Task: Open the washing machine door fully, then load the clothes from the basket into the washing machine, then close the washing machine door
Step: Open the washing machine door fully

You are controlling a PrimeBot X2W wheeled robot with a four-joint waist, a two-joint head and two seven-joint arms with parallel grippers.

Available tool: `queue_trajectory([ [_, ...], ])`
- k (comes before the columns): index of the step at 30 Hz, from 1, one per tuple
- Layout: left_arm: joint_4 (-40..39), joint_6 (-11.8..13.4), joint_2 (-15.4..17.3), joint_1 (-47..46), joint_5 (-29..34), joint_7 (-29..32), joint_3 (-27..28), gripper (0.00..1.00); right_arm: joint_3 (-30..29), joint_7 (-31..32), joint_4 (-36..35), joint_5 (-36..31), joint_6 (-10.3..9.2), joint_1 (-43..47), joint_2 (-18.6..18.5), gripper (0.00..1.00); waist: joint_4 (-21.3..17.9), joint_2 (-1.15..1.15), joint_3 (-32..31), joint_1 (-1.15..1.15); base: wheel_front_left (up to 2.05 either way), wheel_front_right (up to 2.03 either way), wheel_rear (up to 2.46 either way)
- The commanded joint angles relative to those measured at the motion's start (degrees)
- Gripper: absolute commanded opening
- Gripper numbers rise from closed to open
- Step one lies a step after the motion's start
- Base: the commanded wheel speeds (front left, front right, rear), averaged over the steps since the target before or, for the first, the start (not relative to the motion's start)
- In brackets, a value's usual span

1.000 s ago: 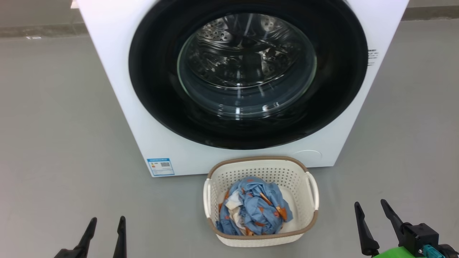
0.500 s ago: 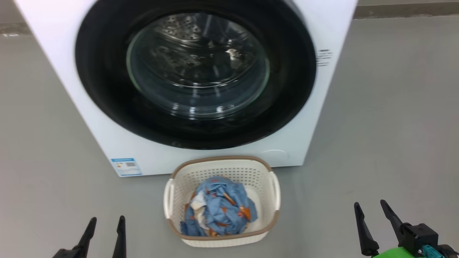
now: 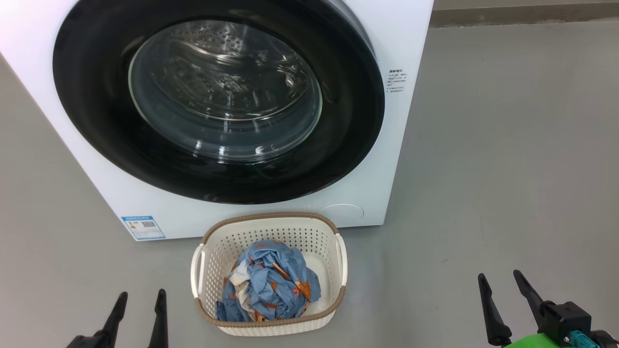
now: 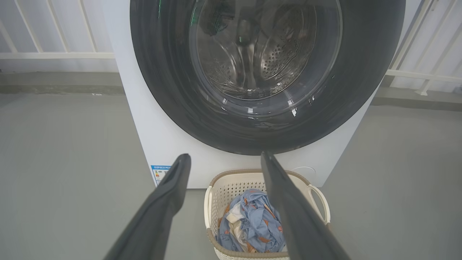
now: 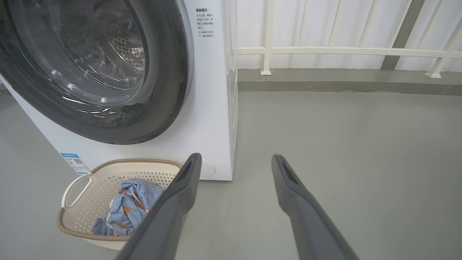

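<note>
The glossy black door is closed on the washer, blue clothes in the basket, left tool and right tool both spread empty; wrist views add a white railing.

Qty recorded in the work area: washing machine ×1, w/ 1 washing machine door and 1 blue label sticker. Basket ×1, w/ 2 side handles. Clothes formed 1 bundle; garment qty was not determinable. Grippers ×2: left gripper, right gripper, 2 fingers ea.

clothes in basket before washing machine
</note>
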Motion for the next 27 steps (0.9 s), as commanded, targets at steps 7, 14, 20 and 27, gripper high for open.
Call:
queue_trajectory([
  [7,-1.4,0.0,0.7,-1.8,-0.6,-0.6,2.4,1.0,2.0,-0.7,-1.3,0.1,0.1,-1.0,-0.6,1.0,0.1,0.0,-0.1,0.0,0.0,0.0,0.0],
  [14,-1.4,0.0,0.7,-1.9,-0.8,-0.6,2.5,1.0,1.7,-0.7,-1.3,0.5,0.1,-1.1,-0.6,1.0,0.0,0.0,0.3,0.0,0.0,0.0,0.0],
  [20,-1.2,0.1,0.7,-1.9,-0.9,-0.6,2.5,1.0,2.1,-0.7,-1.3,1.1,0.1,-1.1,-0.6,0.0,-0.2,0.0,0.3,0.0,0.0,0.0,0.0],
  [27,-1.2,0.2,0.7,-1.9,-1.0,-0.6,2.3,1.0,2.2,-0.7,-1.2,1.4,0.1,-1.2,-0.6,0.0,-0.3,0.0,0.4,0.0,0.0,0.0,0.0],
])
